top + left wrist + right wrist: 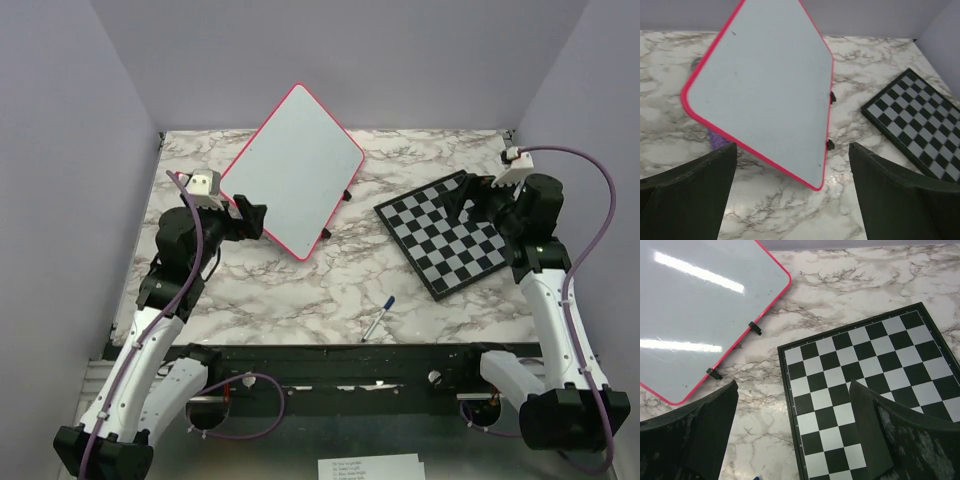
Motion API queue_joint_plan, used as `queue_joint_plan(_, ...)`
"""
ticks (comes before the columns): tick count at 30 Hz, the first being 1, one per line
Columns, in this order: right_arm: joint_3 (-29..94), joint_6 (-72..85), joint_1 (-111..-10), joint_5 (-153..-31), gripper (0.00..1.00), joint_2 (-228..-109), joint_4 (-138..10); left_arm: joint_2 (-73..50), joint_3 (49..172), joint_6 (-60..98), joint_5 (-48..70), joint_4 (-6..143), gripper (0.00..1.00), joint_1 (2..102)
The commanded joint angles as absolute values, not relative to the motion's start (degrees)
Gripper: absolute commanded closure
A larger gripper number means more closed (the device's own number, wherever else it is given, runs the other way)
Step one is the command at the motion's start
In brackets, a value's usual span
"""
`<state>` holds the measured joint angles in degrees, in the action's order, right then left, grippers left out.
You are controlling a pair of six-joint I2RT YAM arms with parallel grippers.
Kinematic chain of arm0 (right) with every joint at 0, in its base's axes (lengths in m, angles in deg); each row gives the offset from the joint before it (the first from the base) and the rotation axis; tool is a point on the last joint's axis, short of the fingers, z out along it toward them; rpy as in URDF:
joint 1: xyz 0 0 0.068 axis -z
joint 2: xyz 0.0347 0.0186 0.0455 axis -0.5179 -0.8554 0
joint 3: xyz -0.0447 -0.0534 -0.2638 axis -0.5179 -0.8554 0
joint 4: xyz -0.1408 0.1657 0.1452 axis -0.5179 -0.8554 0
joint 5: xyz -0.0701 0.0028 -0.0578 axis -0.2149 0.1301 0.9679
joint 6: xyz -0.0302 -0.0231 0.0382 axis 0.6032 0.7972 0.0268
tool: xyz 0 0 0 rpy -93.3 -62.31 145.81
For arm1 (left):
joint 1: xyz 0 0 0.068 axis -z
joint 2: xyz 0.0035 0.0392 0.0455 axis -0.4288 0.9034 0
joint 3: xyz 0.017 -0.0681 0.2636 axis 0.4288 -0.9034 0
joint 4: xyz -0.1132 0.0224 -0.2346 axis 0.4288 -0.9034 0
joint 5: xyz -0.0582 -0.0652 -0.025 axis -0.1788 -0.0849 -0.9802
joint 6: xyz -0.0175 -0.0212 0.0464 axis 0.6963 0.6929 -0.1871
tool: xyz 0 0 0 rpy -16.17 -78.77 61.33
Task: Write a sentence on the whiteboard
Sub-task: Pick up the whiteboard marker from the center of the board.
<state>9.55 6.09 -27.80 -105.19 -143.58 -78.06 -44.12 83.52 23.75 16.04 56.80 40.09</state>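
Marble table (300, 290) bears seemingly blank whiteboard (292, 170) (paper (370, 466) print illegible); left gripper (254, 217), right gripper (466, 200) gape empty.

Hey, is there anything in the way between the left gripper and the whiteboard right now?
Nothing blocking. The left gripper, jaws open, faces the whiteboard directly; only marble table and a purple object lie between them in the left wrist view. The chessboard sits off to the right, clear of that path.

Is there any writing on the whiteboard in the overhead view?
No, the whiteboard shows a bare white face inside its red rim, and the marker lies loose on the table.
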Motion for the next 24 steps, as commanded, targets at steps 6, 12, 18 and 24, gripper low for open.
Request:
queue_joint_plan(6,5.39,12.64,-27.68,-120.22,0.00,-139.82,-76.03,-41.13,86.47,31.90,15.66,50.49,0.01,63.07)
queue_joint_plan(12,1.77,29.69,-27.68,-135.22,0.00,-138.76,-78.99,-32.53,88.14,34.54,24.98,47.66,0.01,78.98)
queue_joint_plan(18,5.20,29.44,-27.50,-121.86,0.00,-140.25,-82.61,-19.79,88.67,40.34,29.21,49.15,0.11,88.49)
queue_joint_plan(24,5.11,29.17,-25.84,-121.86,0.00,-141.22,-82.96,-1.32,99.19,41.14,33.17,48.02,0.30,96.32)
